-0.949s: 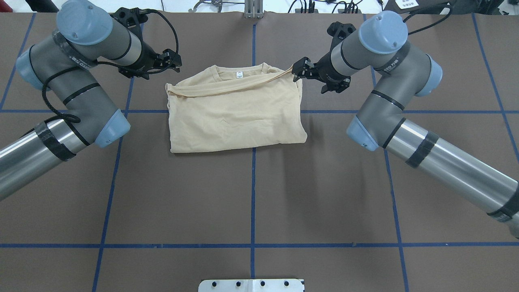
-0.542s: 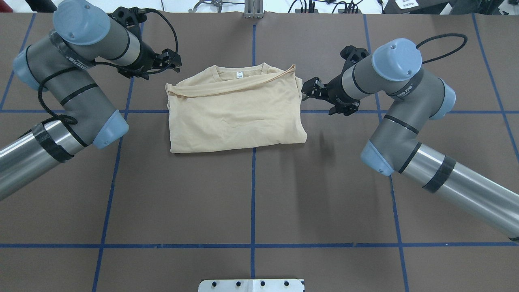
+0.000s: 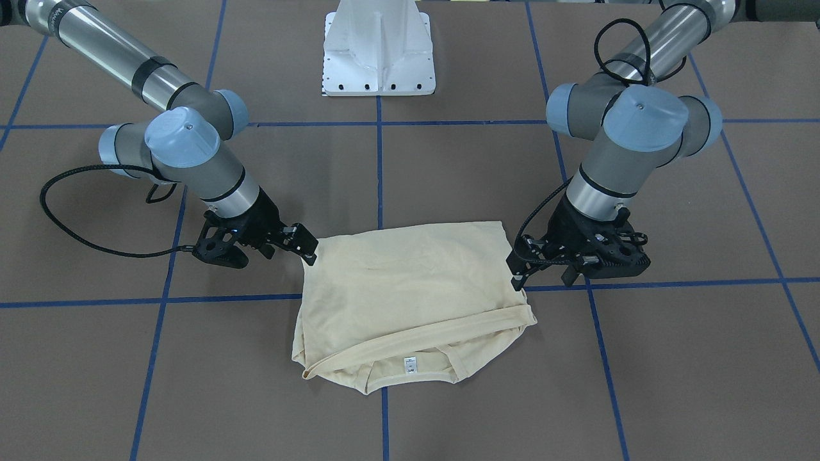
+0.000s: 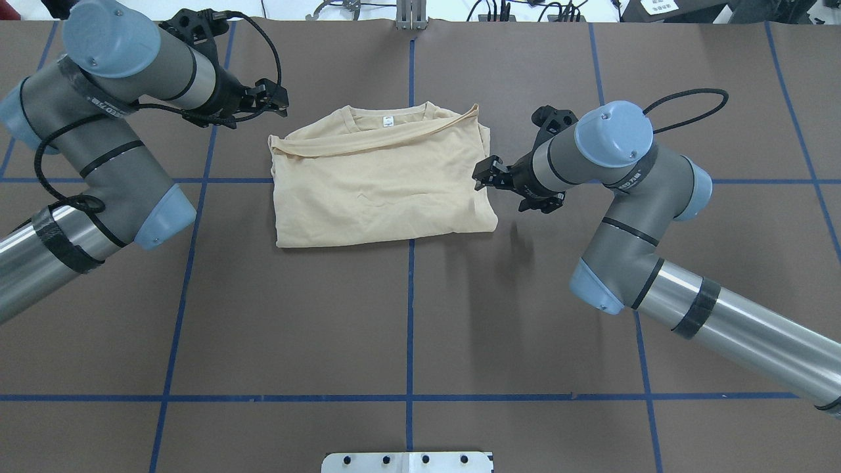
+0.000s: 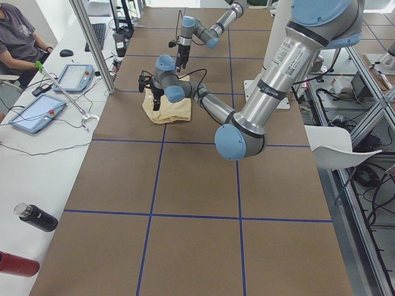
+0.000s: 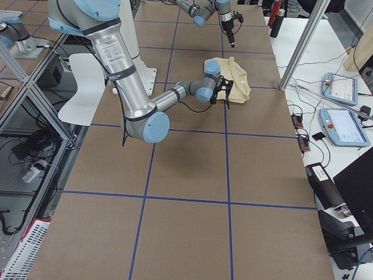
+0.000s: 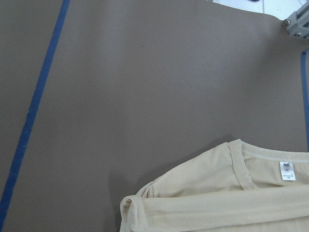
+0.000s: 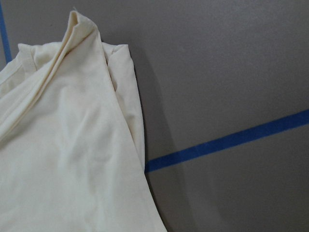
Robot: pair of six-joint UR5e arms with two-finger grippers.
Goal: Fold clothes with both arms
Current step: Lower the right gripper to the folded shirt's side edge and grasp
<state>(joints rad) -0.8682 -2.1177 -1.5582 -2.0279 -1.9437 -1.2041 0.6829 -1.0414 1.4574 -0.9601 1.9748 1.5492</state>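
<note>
Right gripper fingers apart, empty, at the folded shirt's right edge. Left gripper fingers apart, empty, beside the collar end, clear of the cloth.

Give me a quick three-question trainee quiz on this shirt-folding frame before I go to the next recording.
1. True or false: the shirt lies with its neck label showing.
2. Which gripper is at the shirt's side edge? A) left gripper B) right gripper C) neither
3. Short answer: which part of the shirt is folded across it just below the collar?

Key: 1 true; 2 B; 3 the bottom hem.
</note>
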